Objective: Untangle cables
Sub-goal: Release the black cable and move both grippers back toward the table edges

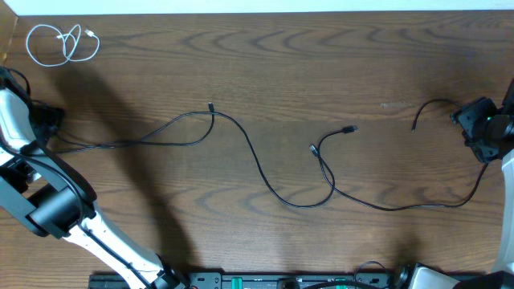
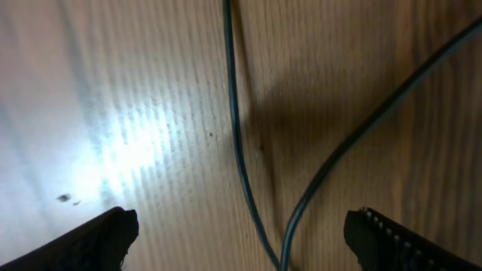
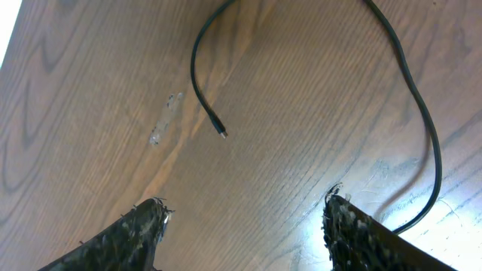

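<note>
A dark wood-grain table [image 1: 265, 56] bears one pale scuff mark [image 3: 166, 119] on its surface.

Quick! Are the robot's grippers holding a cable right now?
Left gripper: open, holding nothing, over a black cable.
Right gripper: open, holding nothing.

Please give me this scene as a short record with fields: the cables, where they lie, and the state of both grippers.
white cable: coiled, far left corner, apart from the others
black cables: spread across the table, crossing near its middle
left gripper: open, low over two black strands
right gripper: open, holding nothing
plug end: free on the wood, ahead of the right gripper
</note>
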Robot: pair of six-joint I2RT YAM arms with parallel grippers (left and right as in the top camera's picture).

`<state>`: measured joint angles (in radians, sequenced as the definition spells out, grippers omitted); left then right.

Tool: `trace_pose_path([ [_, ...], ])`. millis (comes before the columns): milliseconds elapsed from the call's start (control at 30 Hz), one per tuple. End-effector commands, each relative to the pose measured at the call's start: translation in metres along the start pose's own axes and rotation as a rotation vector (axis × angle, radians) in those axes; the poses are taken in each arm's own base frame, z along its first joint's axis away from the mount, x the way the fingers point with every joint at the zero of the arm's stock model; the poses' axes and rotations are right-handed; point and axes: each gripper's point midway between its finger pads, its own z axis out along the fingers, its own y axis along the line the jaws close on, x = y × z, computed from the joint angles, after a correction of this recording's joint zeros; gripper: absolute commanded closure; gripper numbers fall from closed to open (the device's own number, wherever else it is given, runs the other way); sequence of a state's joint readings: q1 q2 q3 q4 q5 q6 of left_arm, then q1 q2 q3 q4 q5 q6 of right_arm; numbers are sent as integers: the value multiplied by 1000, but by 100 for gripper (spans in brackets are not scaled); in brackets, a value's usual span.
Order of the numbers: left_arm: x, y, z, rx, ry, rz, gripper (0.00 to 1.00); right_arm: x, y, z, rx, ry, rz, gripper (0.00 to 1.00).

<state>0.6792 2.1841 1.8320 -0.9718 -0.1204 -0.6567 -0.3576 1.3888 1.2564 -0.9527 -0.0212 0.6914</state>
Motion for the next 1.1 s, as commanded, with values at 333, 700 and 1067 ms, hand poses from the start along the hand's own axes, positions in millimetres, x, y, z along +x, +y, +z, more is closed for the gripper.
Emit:
trace_pose_path([
  [333, 35, -11, 55, 92, 72, -9, 29, 3, 4, 2, -11, 16, -21, 35],
  [700, 28, -47, 49, 274, 75, -14, 92, 5, 5, 2, -12, 21, -27, 42],
  [1067, -8, -87, 18, 445, -23, -14, 92, 11, 10, 1, -37, 49, -33, 43],
])
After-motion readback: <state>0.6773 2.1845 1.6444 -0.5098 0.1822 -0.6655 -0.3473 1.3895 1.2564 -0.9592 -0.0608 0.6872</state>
